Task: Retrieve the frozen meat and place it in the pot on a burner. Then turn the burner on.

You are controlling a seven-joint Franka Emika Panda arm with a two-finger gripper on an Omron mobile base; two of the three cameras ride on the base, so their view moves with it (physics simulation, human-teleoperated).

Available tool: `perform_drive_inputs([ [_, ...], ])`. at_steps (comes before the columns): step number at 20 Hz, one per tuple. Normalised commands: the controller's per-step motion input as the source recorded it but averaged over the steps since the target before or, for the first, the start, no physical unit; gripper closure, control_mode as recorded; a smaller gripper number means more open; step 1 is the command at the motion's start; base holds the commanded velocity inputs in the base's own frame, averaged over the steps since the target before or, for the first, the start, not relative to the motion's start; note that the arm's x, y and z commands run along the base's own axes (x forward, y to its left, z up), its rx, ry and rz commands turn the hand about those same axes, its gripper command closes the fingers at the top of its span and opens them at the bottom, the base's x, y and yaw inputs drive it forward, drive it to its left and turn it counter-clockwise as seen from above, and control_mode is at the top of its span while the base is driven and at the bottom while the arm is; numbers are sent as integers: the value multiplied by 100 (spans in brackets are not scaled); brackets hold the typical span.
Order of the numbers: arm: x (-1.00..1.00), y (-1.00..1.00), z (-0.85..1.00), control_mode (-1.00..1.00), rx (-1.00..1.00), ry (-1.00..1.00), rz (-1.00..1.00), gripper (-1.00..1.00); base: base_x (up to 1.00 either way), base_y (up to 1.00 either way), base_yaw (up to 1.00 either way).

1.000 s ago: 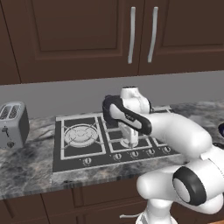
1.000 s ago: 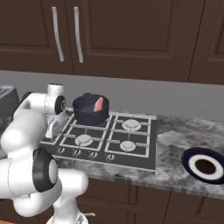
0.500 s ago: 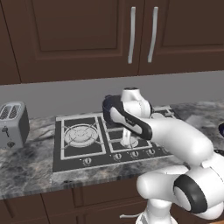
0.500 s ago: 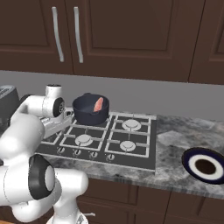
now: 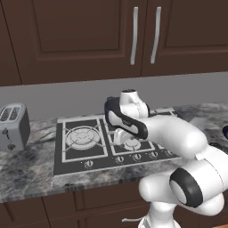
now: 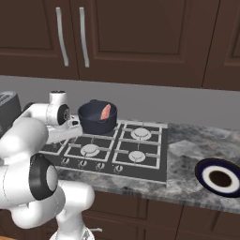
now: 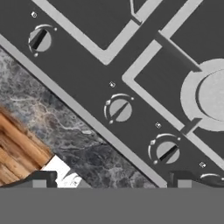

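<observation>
My tool (image 7: 109,181) wide open, empty, above knob row. Meat (image 6: 106,112) already in pot (image 6: 97,117), on burner beyond tool. Nearest knob (image 7: 119,110) straight ahead between fingertips, slot diagonal; next: grip, twist.

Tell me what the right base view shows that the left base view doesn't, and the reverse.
Right base view: the pot on the back-middle burner with the frozen meat inside, and a dark plate on the counter right of the stove. Left base view: a toaster on the counter left of the stove. Both: the stove with its front knobs, the marbled counter, dark cabinets above, and the arm reaching over the stove.
</observation>
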Motion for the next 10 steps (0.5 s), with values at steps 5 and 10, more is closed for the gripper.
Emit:
perform_drive_inputs([
  [5,0,10,-16,-100,0,0,-42,-100,0,0,0],
  [10,6,31,-4,-100,0,0,-24,-100,0,0,0],
])
